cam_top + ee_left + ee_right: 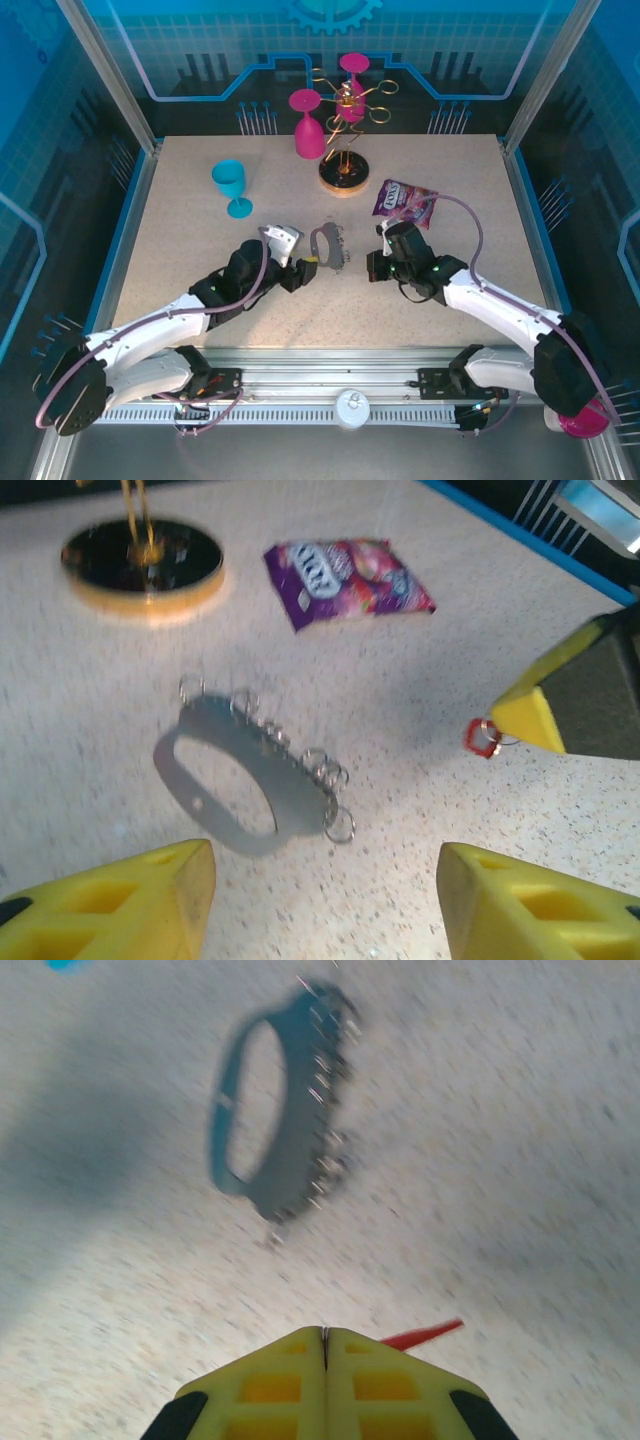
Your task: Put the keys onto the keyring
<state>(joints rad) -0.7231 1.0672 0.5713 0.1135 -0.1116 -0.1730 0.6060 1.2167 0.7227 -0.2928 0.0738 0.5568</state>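
Keyring (295,790) lies flat between left tool (322,865) and right tool (325,1332) — untouched.

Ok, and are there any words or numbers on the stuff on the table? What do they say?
Purple snack packet: big white letters, too blurred to read.
Red key tag: too small to tell if anything is written on it.
Keyring: no writing that I can see.
So there is nothing here that can really be read.

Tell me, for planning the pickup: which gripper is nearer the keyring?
Left. The left gripper hovers just beside the keyring; the right gripper, pinching the keys, stands farther off opposite.
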